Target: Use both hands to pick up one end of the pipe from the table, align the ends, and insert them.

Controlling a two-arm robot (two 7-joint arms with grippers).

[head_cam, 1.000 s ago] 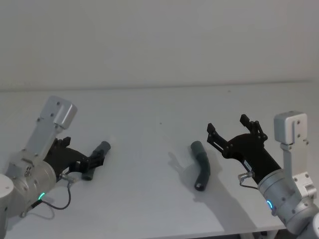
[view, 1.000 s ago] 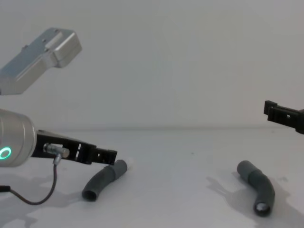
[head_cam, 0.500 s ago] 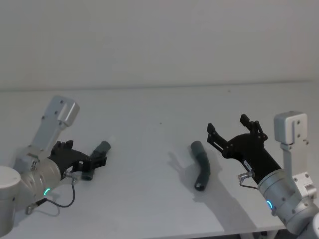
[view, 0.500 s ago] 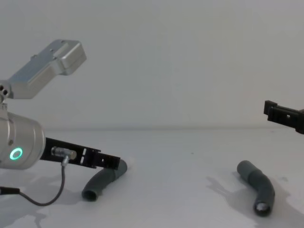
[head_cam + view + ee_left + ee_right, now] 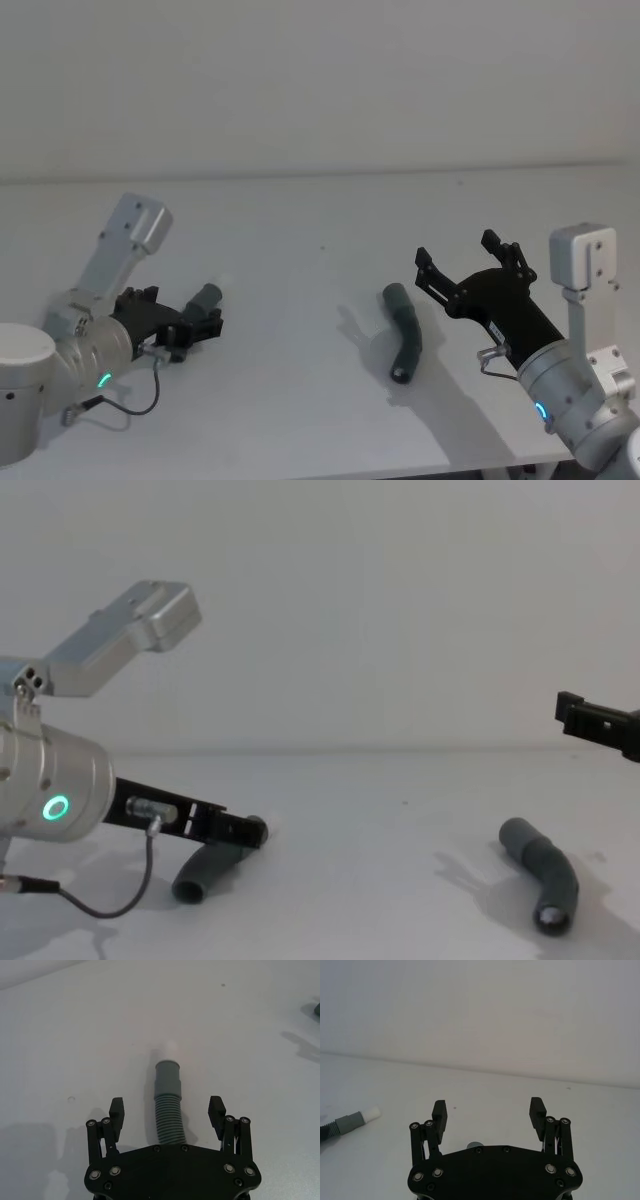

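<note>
Left gripper was low over the surface with its fingers spread wide, straddling the left hose piece. The fingers stood apart from it on either side, nothing gripped. This piece lay flat at the robot's left. Its smooth grey cuff pointed away from the gripper and ended in a narrower white tip.

Right gripper was also spread wide and held nothing. It hung raised above the surface, to the right of the right hose piece and clear of it. That piece lay bent on the surface, well apart from the left one.

Handling, as judged: both pieces look light, and the ribbed sections are likely flexible, so they may sag or twist if held far back. The best hold would be on the corrugation just behind each cuff — the ribs resist slipping and the smooth ends stay free for mating.

Only receptacle noted — the socket cuff of the right piece, with its mouth toward the robot. The interior was dark, and I could not tell what, if anything, was inside.
</note>
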